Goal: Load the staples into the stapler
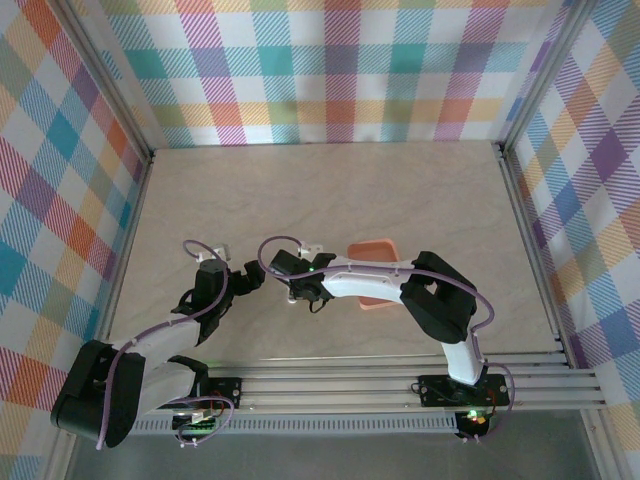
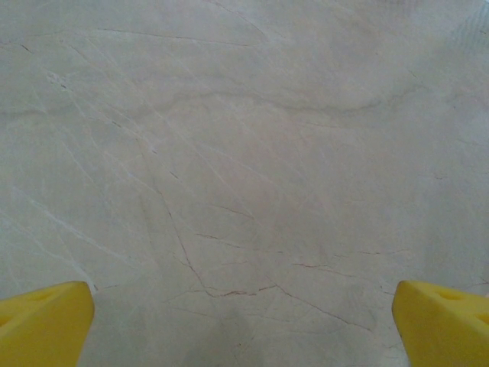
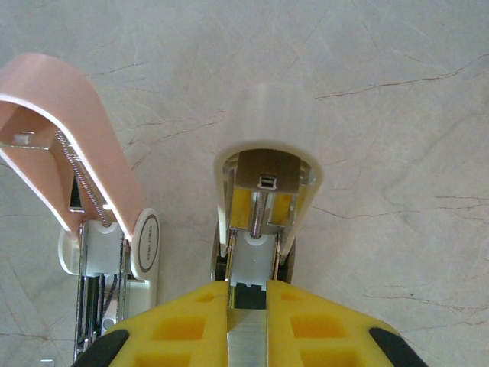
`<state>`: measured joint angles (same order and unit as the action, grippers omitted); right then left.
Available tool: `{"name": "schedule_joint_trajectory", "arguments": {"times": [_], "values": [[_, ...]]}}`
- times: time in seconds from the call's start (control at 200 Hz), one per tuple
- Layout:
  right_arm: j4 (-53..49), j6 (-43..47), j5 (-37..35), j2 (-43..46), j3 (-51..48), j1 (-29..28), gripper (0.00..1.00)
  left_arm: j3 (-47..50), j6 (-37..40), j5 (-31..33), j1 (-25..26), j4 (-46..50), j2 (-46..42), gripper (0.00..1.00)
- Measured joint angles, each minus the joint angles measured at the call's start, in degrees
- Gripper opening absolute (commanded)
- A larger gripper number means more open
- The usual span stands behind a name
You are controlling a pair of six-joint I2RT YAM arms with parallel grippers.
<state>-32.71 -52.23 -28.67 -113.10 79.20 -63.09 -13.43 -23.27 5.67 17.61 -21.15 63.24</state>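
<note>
The stapler is open, right fingers pinching it at its metal channel; left fingers spread, empty.

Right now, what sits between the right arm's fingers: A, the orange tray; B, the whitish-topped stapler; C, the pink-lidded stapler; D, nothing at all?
B: in the right wrist view the stapler with the whitish top sits between the yellow fingers of the right gripper, its lid raised, while the pink stapler lies apart to the side.
</note>
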Motion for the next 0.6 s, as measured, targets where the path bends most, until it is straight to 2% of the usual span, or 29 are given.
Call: {"name": "schedule_joint_trajectory", "arguments": {"times": [0.6], "values": [[-0.31, 0.0, 0.42, -0.87, 0.17, 0.02, 0.17, 0.0, 0.0, 0.0, 0.0, 0.02, 0.0, 1.0]]}}
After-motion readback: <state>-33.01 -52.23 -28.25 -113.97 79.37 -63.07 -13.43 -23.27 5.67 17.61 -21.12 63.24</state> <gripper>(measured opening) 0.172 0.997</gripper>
